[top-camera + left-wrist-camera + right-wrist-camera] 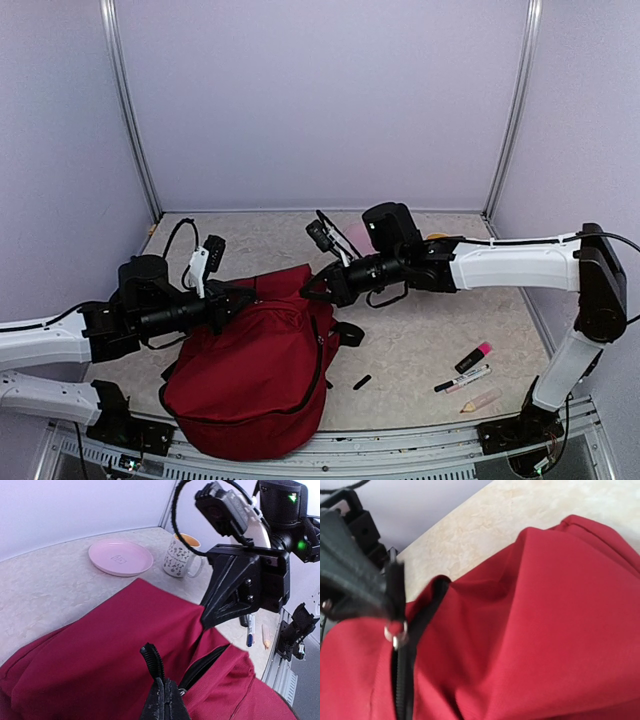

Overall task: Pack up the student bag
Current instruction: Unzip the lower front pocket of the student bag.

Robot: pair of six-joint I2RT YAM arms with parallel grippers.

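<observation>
The dark red backpack point(250, 390) lies slumped on the counter point(420, 330), and both sets of fingers meet at its upper edge. The left fingers point(243, 298) are pressed fully together. In the left wrist view a ribbed black zip pull tab sticks out of their tips just beside the zip point(205, 662), whose black-trimmed gap runs away from them towards the other arm. They pinch this tab.

The right fingers point(308, 292) are also closed tight into a single black wedge point(215, 607). Its tip is down on the red fabric at the far end of that same gap, a short way from the left fingers. What it grips, if anything, is hidden under the tip.

In the right wrist view the zip pull point(395, 634), a black tab on a small metal ring, hangs directly under a black fingertip. It is unclear which arm that fingertip belongs to. The backpack point(535, 630) fills much of that view.

Beyond the right fingers, seen from the left wrist, a pink plate point(121, 557) and a patterned mug point(180, 556) stand near each other on the counter. Well out to the right of the right fingers lie a pink-capped highlighter point(473, 357) and a marker point(462, 379) just beside it.
</observation>
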